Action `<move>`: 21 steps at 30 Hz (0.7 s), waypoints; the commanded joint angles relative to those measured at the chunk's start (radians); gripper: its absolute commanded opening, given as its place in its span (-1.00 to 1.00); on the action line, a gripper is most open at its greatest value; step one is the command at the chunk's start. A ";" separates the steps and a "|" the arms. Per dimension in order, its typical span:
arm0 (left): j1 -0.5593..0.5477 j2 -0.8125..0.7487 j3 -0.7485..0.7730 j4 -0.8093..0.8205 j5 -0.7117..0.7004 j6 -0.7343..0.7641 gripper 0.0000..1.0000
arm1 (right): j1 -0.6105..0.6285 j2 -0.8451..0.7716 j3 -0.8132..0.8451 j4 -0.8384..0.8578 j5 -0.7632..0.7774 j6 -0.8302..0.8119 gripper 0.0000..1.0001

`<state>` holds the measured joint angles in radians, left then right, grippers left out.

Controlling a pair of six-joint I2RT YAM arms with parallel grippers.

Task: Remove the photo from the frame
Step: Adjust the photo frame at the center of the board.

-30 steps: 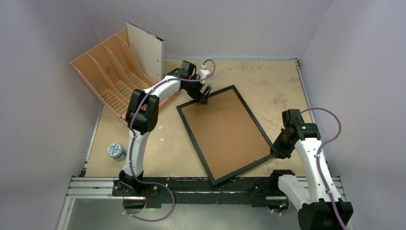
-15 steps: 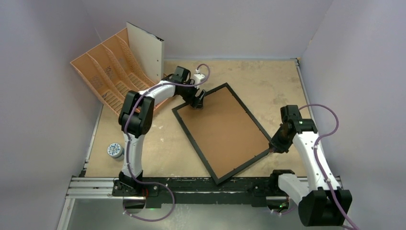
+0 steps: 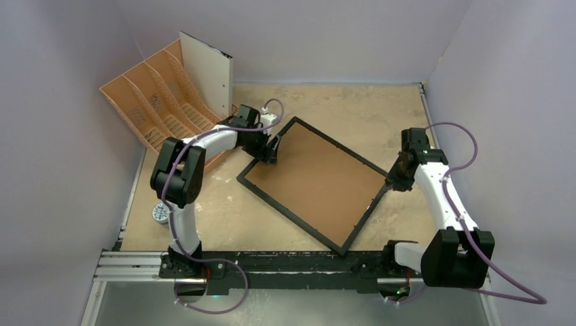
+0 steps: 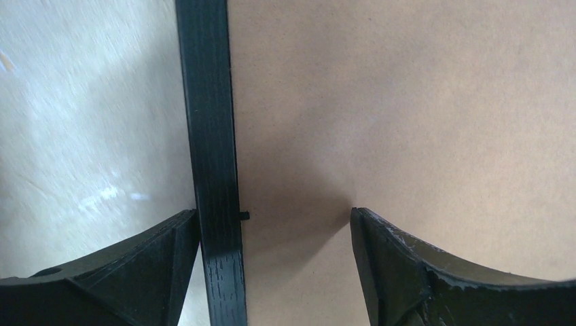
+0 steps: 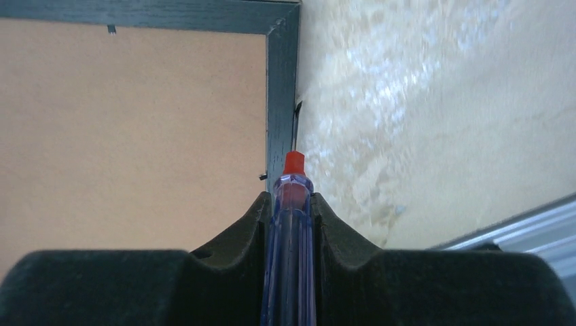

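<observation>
The frame [image 3: 291, 216] lies face down and askew on the table, its brown backing board [image 3: 316, 180] up. The photo is hidden beneath that board. My left gripper [image 3: 273, 148] stands open astride the frame's upper-left side. In the left wrist view the black rim [image 4: 207, 122] passes just inside my left finger [image 4: 163, 251], while the other finger [image 4: 387, 258] is over the backing. My right gripper [image 3: 392, 182] is shut on a blue-handled screwdriver [image 5: 291, 231]. Its thin tip is at the outer side of the rim [image 5: 280, 88] near the frame's right corner.
An orange file organiser [image 3: 153, 109] stands at the back left with a white sheet [image 3: 207, 75] upright in it. A small round roll [image 3: 161, 212] lies by the left arm. Grey walls close in three sides, and a metal rail [image 3: 136, 265] runs along the near edge.
The frame has turned counterclockwise on the table. My left gripper went left and nearer with its corner, and my right gripper moved farther away along the right side. The left jaws narrowed slightly.
</observation>
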<state>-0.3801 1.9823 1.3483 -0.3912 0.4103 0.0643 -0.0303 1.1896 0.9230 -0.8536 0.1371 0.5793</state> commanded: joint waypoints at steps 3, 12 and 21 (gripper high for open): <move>-0.025 -0.159 -0.168 -0.007 0.135 -0.133 0.63 | -0.080 0.065 0.087 0.257 -0.229 -0.068 -1.00; -0.026 -0.337 -0.454 0.110 0.170 -0.225 0.63 | -0.128 0.173 0.142 0.360 -0.437 -0.051 -1.00; -0.031 -0.527 -0.653 0.205 0.180 -0.365 0.62 | -0.128 0.240 0.185 0.350 -0.476 -0.105 -1.00</move>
<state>-0.3882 1.5333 0.7677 -0.2485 0.4839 -0.1932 -0.1688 1.4235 1.0676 -0.5144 -0.2123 0.4999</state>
